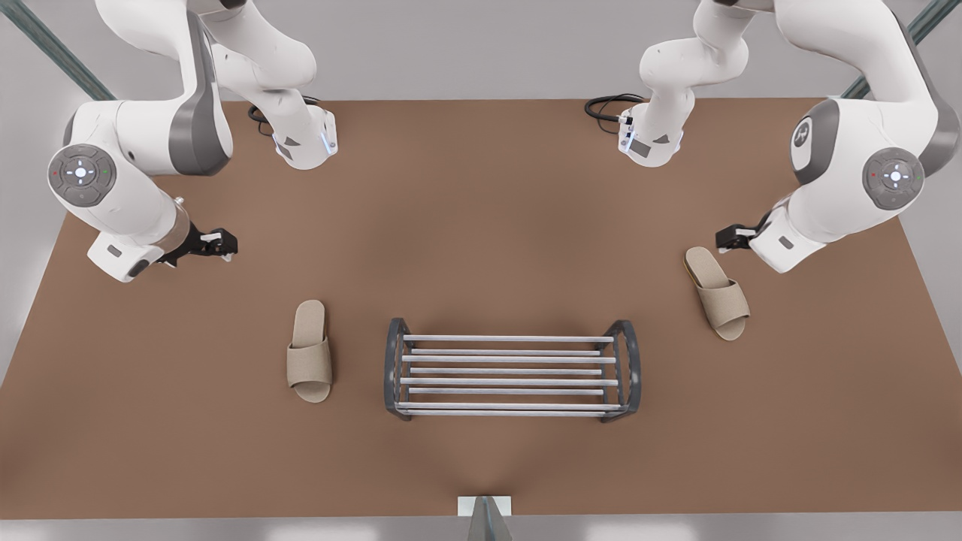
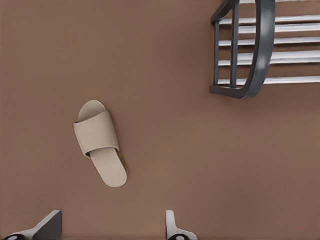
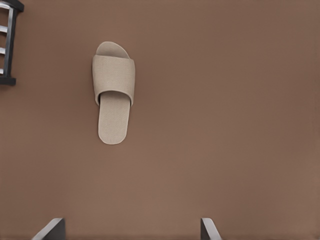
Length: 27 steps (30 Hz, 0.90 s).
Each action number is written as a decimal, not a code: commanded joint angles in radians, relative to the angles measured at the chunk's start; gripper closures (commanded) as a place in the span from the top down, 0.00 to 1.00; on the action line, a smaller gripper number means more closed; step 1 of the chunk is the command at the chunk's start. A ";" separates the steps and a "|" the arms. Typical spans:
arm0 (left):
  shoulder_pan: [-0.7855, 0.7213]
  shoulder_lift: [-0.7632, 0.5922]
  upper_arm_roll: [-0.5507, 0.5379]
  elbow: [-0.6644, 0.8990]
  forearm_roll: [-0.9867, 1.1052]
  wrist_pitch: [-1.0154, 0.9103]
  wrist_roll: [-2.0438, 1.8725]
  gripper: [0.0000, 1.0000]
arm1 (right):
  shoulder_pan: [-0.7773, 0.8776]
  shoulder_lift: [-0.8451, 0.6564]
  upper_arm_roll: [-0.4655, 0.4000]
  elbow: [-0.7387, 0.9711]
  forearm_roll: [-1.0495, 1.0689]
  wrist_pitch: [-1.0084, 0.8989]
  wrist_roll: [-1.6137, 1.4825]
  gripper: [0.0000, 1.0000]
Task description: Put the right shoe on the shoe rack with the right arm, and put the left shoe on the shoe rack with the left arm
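Farthest from me, the shoe rack (image 1: 511, 373) stands mid-worktop. On the front view's left, the right shoe (image 1: 310, 351) lies beside it, with the right gripper (image 1: 224, 244) spread wide and well off. Over on the right, the left shoe (image 1: 718, 293) lies askew near the splayed left gripper (image 1: 724, 239). A misaligned pinch could twist it loose.

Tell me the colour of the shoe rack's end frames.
Dark grey, with silver bars between; the shoe rack shows best in the front view.
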<state>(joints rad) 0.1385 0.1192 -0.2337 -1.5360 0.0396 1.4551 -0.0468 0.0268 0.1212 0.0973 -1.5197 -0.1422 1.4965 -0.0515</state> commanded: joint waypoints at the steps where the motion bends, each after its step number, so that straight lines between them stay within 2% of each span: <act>1: -0.002 -0.001 -0.001 0.000 0.000 -0.001 -0.013 1.00 | 0.001 -0.002 -0.001 -0.002 0.000 -0.002 -0.025 1.00; 5: -0.004 -0.001 -0.003 -0.001 0.000 -0.016 -0.013 1.00 | -0.013 -0.005 -0.004 -0.049 0.001 0.057 -0.088 1.00; 9: 0.015 0.000 -0.003 -0.003 0.006 -0.013 -0.016 1.00 | -0.094 -0.044 -0.004 -0.299 0.026 0.485 -0.169 1.00; 12: 0.041 0.010 -0.003 -0.001 0.003 -0.006 -0.016 1.00 | -0.116 -0.061 -0.007 -0.425 0.064 0.663 -0.172 1.00; 16: 0.042 0.024 -0.003 -0.001 0.002 -0.007 -0.019 1.00 | -0.130 -0.069 -0.007 -0.655 0.105 1.034 -0.172 1.00; 19: 0.053 0.013 -0.004 -0.013 0.006 0.007 -0.018 1.00 | -0.128 -0.054 -0.007 -0.729 0.105 1.208 -0.162 1.00; 21: 0.044 0.010 -0.019 -0.012 0.005 0.002 -0.021 1.00 | -0.128 -0.055 -0.007 -0.769 0.105 1.258 -0.154 1.00; 22: -0.106 0.004 0.159 -0.019 -0.003 0.007 -0.002 1.00 | -0.127 -0.043 -0.007 -0.781 0.107 1.283 -0.130 1.00; 23: -0.221 -0.085 0.462 -0.194 -0.168 0.132 0.233 1.00 | -0.123 -0.037 -0.005 -0.807 0.107 1.327 -0.119 1.00; 24: -0.258 -0.168 0.576 -0.467 -0.200 0.437 0.334 1.00 | -0.127 -0.014 -0.005 -0.839 0.107 1.393 -0.117 1.00; 25: -0.263 -0.165 0.643 -0.564 -0.372 0.591 0.491 1.00 | -0.123 -0.012 -0.005 -0.856 0.107 1.420 -0.105 1.00; 27: -0.264 -0.145 0.663 -0.797 -0.601 0.970 0.757 1.00 | -0.123 0.015 -0.004 -0.878 0.107 1.456 -0.031 1.00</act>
<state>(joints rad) -0.1757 -0.0230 0.4075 -2.2665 -0.3247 1.8807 0.0878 -0.0922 0.1300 0.0932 -2.3938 -0.0384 2.7512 -0.1433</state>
